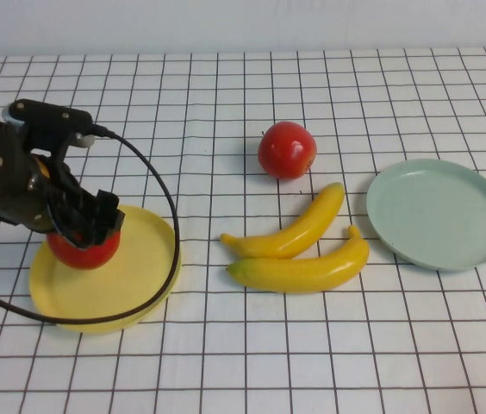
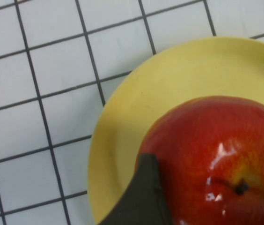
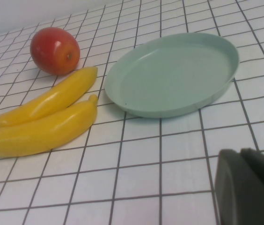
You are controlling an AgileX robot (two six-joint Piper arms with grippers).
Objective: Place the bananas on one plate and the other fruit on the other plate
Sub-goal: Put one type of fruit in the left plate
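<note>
White gridded table (image 1: 329, 362) fills every view. Left arm (image 1: 6, 172), black and bulky, reaches in from the left edge of the high view, a black cable (image 1: 161, 194) looping from it over the yellow plate's rim.

Pale grey-green plate (image 1: 439, 214) sits at right on the table, nothing in it. Yellow plate (image 1: 114, 285) sits at left, holding one red apple (image 1: 84, 248) on its left part.

Left gripper (image 1: 88, 226) is down over that apple, fingers spread wide and set around the fruit, one on each side; the wrist view shows a dark fingertip (image 2: 143, 197) against the apple's side, apple resting on the plate. Whether it grips firmly or just brackets it, can't tell.

Two bananas (image 1: 299, 250) lie in the middle of the table, side by side and touching, just left of the grey-green plate, on neither plate. Upper one angles up to the right; lower one lies flatter.

Second apple (image 1: 287, 149) sits on the table just behind the bananas, near the upper banana's tip, apart from both plates.

Right gripper (image 3: 249, 187) is out of the high view; only its dark fingers show at the corner of its wrist view, closed together, holding nothing, above bare table near the grey-green plate.
</note>
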